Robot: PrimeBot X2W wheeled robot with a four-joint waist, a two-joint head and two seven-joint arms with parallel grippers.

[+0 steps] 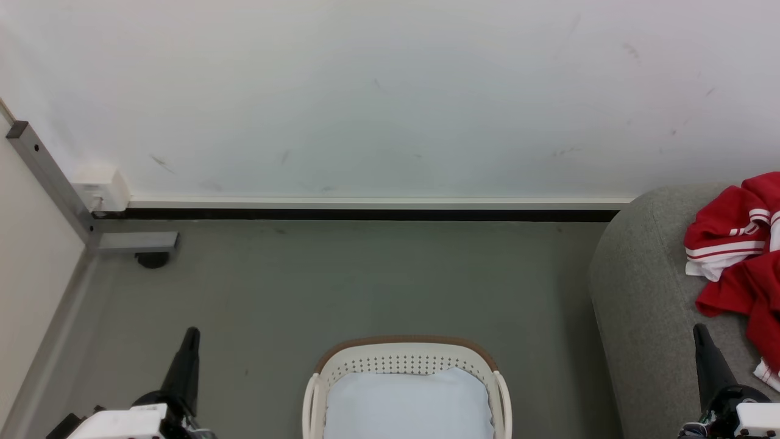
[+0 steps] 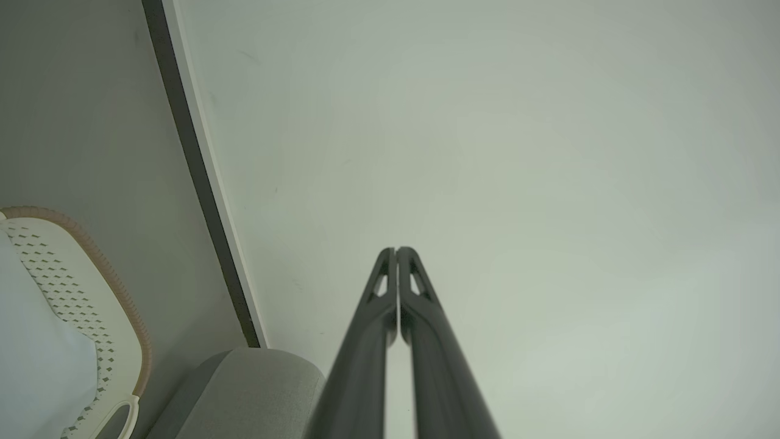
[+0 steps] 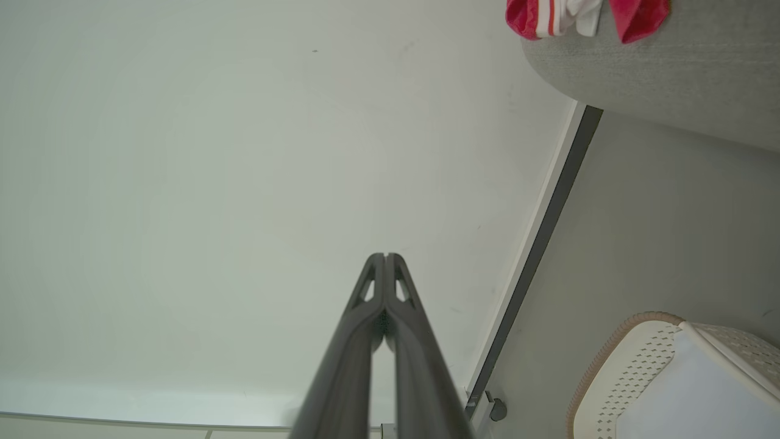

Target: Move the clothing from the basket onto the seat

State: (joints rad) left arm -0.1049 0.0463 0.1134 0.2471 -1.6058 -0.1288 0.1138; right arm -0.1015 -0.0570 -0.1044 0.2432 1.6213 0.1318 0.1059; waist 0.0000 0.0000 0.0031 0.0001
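Observation:
The red clothing (image 1: 737,250) with white stripes lies bunched on the grey seat (image 1: 646,292) at the right; a bit of the clothing (image 3: 585,15) shows on the seat (image 3: 670,79) in the right wrist view. The cream basket (image 1: 407,361) with its brown rim stands on the floor at the bottom centre, holding a plain pale cloth (image 1: 408,405). My left gripper (image 1: 191,334) is shut and empty, left of the basket. Over the seat's front, just below the clothing, my right gripper (image 1: 699,330) is shut and empty too. Both wrist views show touching fingertips, left (image 2: 396,250) and right (image 3: 385,256).
A white wall with a dark baseboard (image 1: 365,213) runs behind the grey floor (image 1: 365,286). At the left stand a metal frame (image 1: 67,195) with a caster (image 1: 152,260) and a pale wall box (image 1: 100,189). The basket (image 2: 85,305) and seat (image 2: 244,390) appear in the left wrist view.

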